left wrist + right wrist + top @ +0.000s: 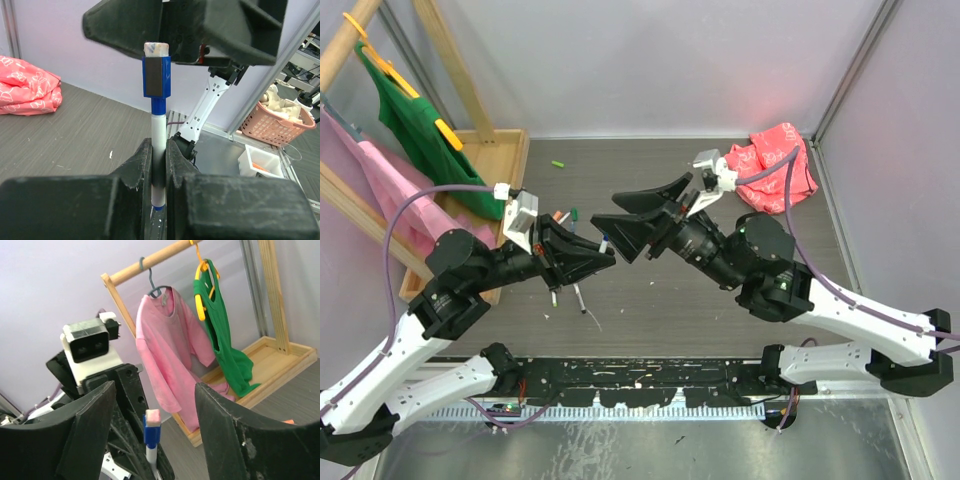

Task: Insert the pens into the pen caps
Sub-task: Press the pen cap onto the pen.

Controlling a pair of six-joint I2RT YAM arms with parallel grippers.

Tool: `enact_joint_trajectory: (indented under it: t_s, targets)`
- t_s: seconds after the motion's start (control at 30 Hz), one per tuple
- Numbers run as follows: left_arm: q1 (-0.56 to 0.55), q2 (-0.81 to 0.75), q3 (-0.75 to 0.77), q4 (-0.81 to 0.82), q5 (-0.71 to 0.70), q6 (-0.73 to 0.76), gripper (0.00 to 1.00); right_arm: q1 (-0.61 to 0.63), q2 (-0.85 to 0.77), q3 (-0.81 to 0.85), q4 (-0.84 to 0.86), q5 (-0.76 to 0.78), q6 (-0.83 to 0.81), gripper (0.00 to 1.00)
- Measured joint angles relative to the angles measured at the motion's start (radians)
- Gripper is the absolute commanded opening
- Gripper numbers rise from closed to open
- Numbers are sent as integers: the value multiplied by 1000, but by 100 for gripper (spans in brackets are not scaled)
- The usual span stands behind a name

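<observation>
Left wrist view: left gripper [159, 150] clenched on white-barrelled pen [158, 125], barrel upright between fingers. Blue cap [157, 75] seated on pen's upper end, pale tip on top. Right gripper [154, 400] faces it, fingers spread wide either side of cap, not touching, grasping nothing. Top external view: grippers meet above middle of table [660, 300]. Loose pens [580, 298] lie on table by left gripper. Green cap [558, 163] lies apart, near wooden rack [490, 150].
</observation>
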Motion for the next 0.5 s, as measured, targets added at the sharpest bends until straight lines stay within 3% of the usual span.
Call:
enact_joint_trajectory:
  t_s: [0.5]
  targets:
    - [0, -5, -2, 0, 3, 0, 0, 0, 44, 9, -52, 3, 24, 42]
